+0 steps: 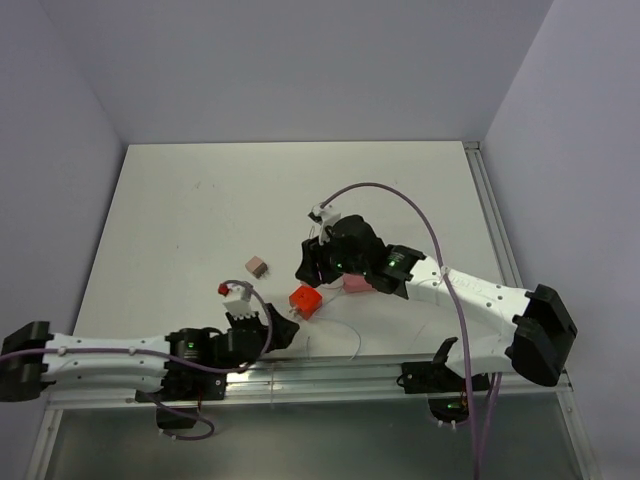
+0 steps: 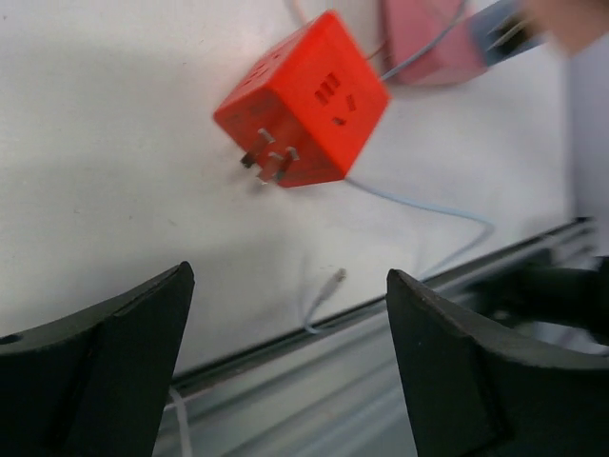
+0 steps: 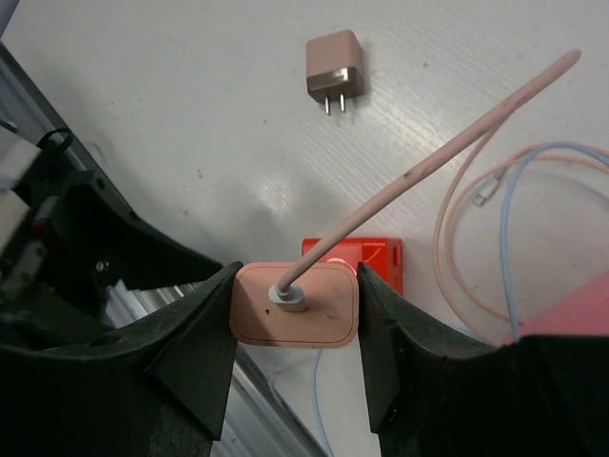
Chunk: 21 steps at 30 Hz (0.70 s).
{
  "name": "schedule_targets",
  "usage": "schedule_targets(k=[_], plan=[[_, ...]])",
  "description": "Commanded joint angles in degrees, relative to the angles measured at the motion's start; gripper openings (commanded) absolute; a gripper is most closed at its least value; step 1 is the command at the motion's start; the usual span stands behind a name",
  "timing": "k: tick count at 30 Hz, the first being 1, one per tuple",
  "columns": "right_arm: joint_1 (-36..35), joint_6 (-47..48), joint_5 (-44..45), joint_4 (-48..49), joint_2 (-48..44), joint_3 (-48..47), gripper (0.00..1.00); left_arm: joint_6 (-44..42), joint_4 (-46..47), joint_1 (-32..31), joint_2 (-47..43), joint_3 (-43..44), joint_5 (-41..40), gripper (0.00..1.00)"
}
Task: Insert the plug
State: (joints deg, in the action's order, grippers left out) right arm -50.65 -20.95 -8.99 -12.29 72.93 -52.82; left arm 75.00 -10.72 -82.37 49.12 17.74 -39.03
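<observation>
Orange cube [image 3: 381,265] mostly behind pink plug [image 3: 319,319]; blurred pink block [image 2: 428,43] at lower right edge.

You face a flat white rectangular worktop [image 1: 200,200] enclosed on three sides by plain pale lavender walls [image 1: 300,60]. A silver metal rail [image 1: 330,375] runs along its near edge, and a second metal strip [image 1: 492,215] along its right edge. Lighting is even and diffuse, and shadows are soft.

surface: flat white table top [image 1: 200,200]
6 o'clock of centre: red plastic cube adapter [image 1: 305,300], prongs sideways
10 o'clock of cube: small mauve two-prong charger block [image 1: 256,266], apart
2-3 o'clock of cube: pink plastic block [image 2: 428,43], partly hidden
5 o'clock of cube: thin pale-blue cable [image 2: 419,204], loose end near the table edge
</observation>
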Motion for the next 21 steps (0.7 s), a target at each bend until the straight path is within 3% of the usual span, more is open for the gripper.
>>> schedule_targets(k=[1, 4, 7, 9, 12, 21], plan=[[-3.0, 1.4, 6.3, 7.4, 1.2, 2.3, 0.00, 5.5, -2.6, -0.7, -14.5, -4.1, -1.5, 0.86], [-5.1, 1.7, 8.9, 12.1, 1.3, 5.4, 0.00, 5.6, -3.7, -0.6, -26.3, -5.8, -1.2, 0.76], [-6.9, 3.1, 11.8, 17.9, 2.4, 7.8, 0.00, 11.9, -15.1, -0.6, -32.1, -3.4, -3.2, 0.75], [-9.2, 4.1, 16.8, 20.8, 3.3, 9.3, 0.00, 16.5, -24.0, -0.6, -32.8, -0.3, -4.5, 0.75], [-11.6, 4.7, 22.1, 23.7, 4.2, 10.7, 0.00, 16.3, -28.1, -0.6, -31.9, 3.5, -4.9, 0.76], [-14.1, 4.8, 27.8, 31.4, 7.7, 13.6, 0.00, 15.6, -28.0, -0.6, -24.5, 7.0, -4.8, 0.80]])
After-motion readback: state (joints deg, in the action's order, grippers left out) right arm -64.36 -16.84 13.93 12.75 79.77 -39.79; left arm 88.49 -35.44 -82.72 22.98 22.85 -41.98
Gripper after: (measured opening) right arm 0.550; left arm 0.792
